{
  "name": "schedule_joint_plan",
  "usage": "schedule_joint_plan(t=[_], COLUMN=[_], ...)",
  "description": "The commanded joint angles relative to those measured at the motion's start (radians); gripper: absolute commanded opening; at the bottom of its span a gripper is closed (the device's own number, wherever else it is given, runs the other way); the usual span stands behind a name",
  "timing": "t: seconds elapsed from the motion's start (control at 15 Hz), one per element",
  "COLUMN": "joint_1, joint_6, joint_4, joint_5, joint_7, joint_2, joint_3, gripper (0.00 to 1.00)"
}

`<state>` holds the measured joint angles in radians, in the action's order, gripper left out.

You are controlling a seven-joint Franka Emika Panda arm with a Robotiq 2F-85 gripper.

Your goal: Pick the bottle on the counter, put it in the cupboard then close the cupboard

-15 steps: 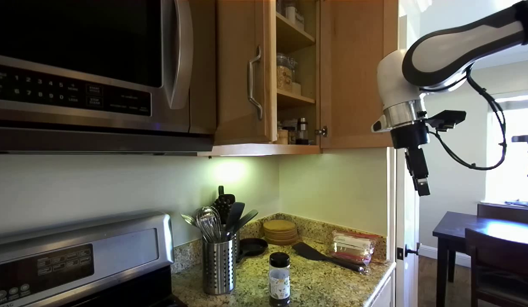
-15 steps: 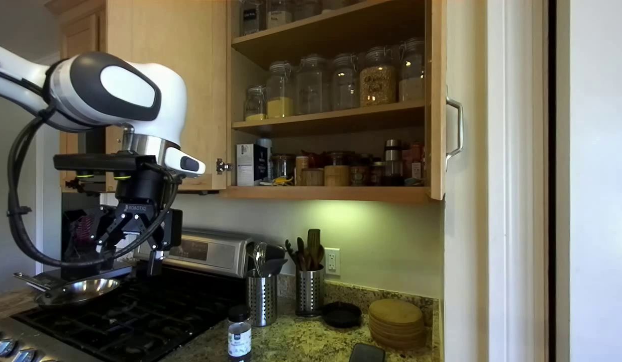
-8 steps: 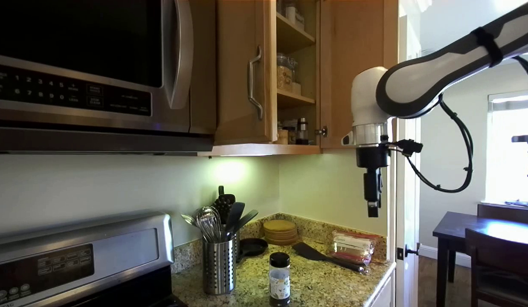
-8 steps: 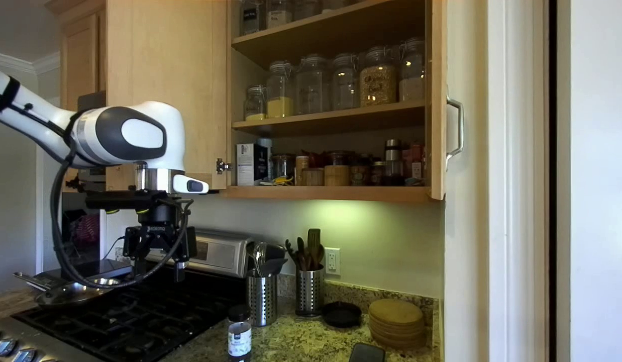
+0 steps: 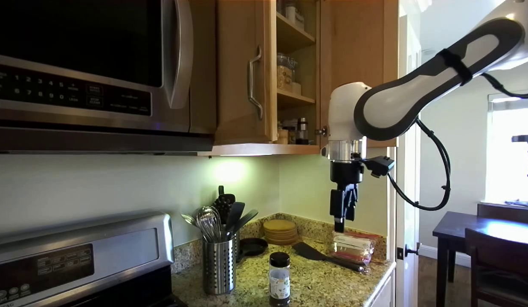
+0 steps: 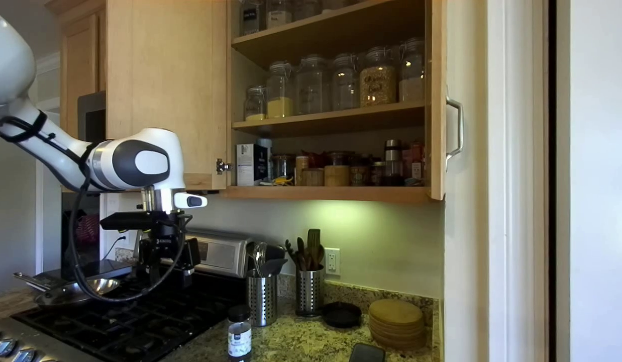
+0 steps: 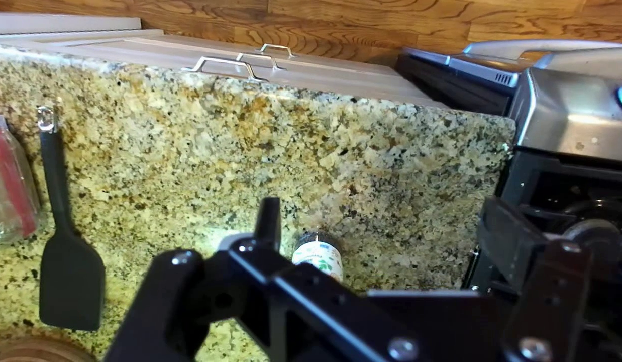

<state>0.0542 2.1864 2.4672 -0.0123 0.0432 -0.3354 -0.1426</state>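
The bottle [image 5: 279, 281], with a dark cap and pale label, stands upright on the granite counter [image 5: 323, 288]. It shows in both exterior views [image 6: 239, 339]; in the wrist view the bottle [image 7: 317, 255] is partly hidden behind a finger link. The gripper [image 5: 344, 219] points down, above and apart from the bottle. In the wrist view the gripper [image 7: 389, 229] is open and empty, fingers wide apart, the bottle's label nearer the left finger. The wooden cupboard [image 6: 331, 194] stands open in both exterior views, its handled door [image 5: 238, 85] swung out and jars on its shelves.
A metal utensil holder [image 5: 219, 266] stands beside the bottle. A black spatula [image 7: 70, 271] and plastic bag [image 5: 353, 247] lie on the counter. Wooden discs [image 6: 396, 324] sit in the corner. The stove [image 6: 130, 311] with a pan [image 6: 77, 292] adjoins the counter; a microwave [image 5: 89, 85] hangs above.
The arm has moved down and, in an exterior view, leftward toward the bottle. The gripper has turned from tilted to pointing straight down. The bottle and cupboard have not moved.
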Motion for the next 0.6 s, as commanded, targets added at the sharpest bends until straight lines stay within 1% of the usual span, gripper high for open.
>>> schedule_joint_plan(t=[0.0,0.27,0.53], joint_1=[0.014,0.014,0.005], joint_6=[-0.002,-0.002,0.083], joint_4=[-0.003,-0.006,-0.012], joint_5=[-0.006,-0.006,-0.047], joint_7=[0.005,0.005,0.093], joint_2=[0.001,0.001,0.028], joint_3=[0.014,0.014,-0.02], gripper=[1.0,1.0,1.0])
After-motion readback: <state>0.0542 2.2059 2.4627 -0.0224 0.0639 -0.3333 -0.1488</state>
